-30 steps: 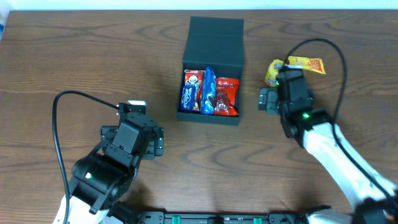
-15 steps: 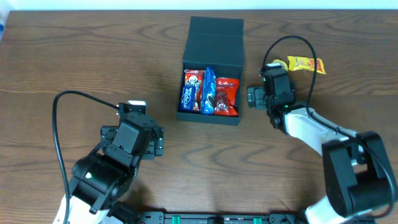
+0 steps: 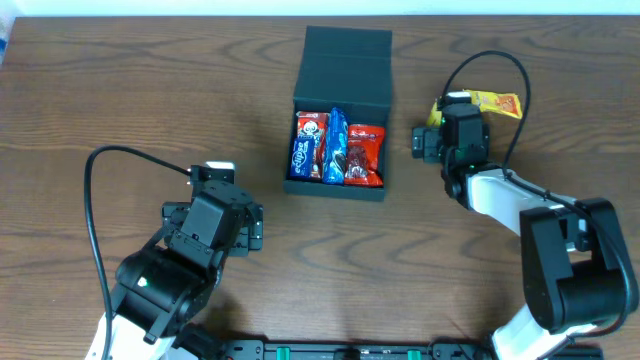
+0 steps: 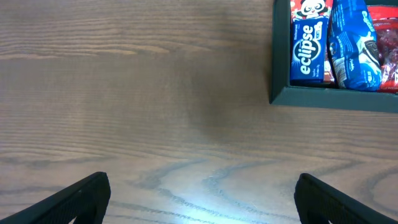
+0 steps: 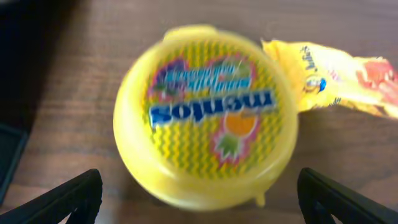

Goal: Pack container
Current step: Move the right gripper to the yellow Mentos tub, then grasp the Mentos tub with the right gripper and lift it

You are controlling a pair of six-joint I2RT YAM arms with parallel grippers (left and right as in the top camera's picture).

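Right wrist view is showing the right gripper (image 5: pixel 199 179) hovering with its fingers spread wide over the yellow Mentos tub (image 5: pixel 205 115), gripping nothing. The container (image 3: pixel 347 65) is sitting mid-table nearby, lid open. Advisable: centring across the tub's widest part before closing.

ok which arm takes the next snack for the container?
Right, likely. The right end effector hovers open over the yellow Mentos tub, beside the yellow packet, both right of the container. The left end effector is open over bare table, with no loose snack in its view.
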